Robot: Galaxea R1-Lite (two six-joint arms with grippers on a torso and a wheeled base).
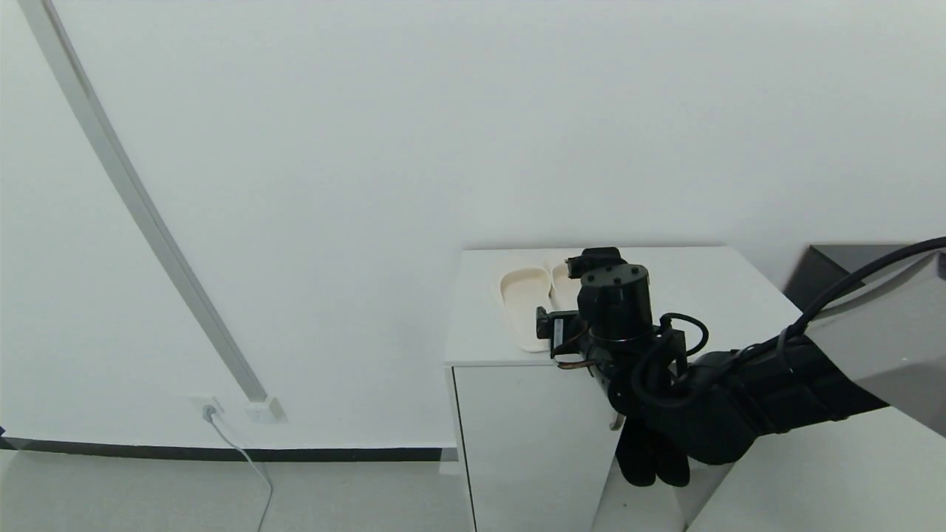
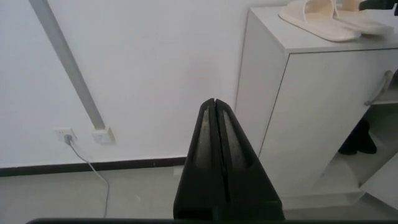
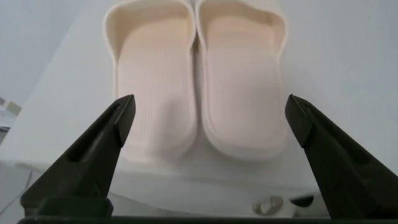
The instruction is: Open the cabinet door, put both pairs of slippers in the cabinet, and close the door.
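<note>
Two cream slippers [image 3: 199,81] lie side by side on the white cabinet [image 1: 709,295] top, toward its 10 o'clock corner. Right jaws, wide open and empty, hover at their 6 o'clock. Left jaws, pressed together on nothing, hang at the cabinet's 8 o'clock.

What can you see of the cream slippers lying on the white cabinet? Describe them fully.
The pair of cream, foam-looking slippers lies soles down on top of the white cabinet, near its front edge. They lie side by side, inner edges touching, with ribbed footbeds and raised rims. The open right hand hovers before them, touching neither.
</note>
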